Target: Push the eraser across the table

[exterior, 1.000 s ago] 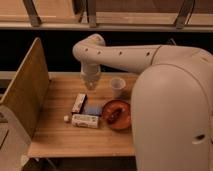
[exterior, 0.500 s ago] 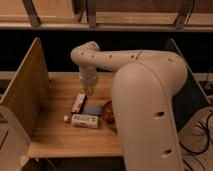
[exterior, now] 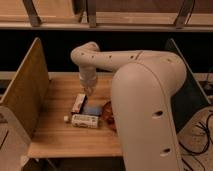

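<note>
The eraser point(exterior: 78, 103) is a small whitish bar with a reddish-brown band. It lies on the light wooden table point(exterior: 55, 137), left of centre. My gripper point(exterior: 89, 91) hangs at the end of the white arm, pointing down, just above and to the right of the eraser's far end. I cannot tell whether it touches the eraser.
A blue square pad point(exterior: 92, 110) lies right of the eraser and a white oblong pack point(exterior: 84, 121) in front of it. A reddish dish point(exterior: 107, 113) is partly hidden behind my arm. Upright wooden panels stand at the left point(exterior: 25, 92) and right point(exterior: 186, 75).
My arm has swung lower and to the left and now covers the table's right side, hiding the white cup. The gripper has shifted down toward the eraser.
</note>
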Tool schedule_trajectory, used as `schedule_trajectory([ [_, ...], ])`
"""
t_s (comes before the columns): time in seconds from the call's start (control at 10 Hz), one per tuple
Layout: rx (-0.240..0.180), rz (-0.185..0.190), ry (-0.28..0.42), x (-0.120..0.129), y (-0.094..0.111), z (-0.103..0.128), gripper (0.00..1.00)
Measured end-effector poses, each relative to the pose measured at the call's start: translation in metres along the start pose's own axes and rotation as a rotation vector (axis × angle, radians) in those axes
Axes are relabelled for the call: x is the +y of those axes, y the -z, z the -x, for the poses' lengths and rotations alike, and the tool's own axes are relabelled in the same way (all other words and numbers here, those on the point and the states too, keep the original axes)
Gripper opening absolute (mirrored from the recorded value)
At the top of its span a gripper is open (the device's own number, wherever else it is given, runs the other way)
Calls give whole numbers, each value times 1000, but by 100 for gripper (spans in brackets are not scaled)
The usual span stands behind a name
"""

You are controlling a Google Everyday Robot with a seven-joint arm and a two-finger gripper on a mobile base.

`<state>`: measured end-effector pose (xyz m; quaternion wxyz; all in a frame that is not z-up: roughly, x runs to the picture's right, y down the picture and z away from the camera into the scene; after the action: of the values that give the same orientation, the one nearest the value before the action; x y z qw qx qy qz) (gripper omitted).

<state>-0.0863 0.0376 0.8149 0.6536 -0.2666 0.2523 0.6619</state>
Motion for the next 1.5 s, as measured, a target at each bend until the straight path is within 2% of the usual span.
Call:
schedule_trajectory([
  [0.2, 25, 0, 44, 11, -38, 4, 0],
  [0.4, 20, 8, 67, 15, -63, 16, 0],
  [0.6, 3, 28, 85, 21, -80, 31, 0],
  [0.9, 11, 63, 88, 22, -104, 41, 0],
  [1.2, 22, 68, 96, 21, -126, 45, 0],
  [1.5, 16, 80, 137, 30, -136, 54, 0],
])
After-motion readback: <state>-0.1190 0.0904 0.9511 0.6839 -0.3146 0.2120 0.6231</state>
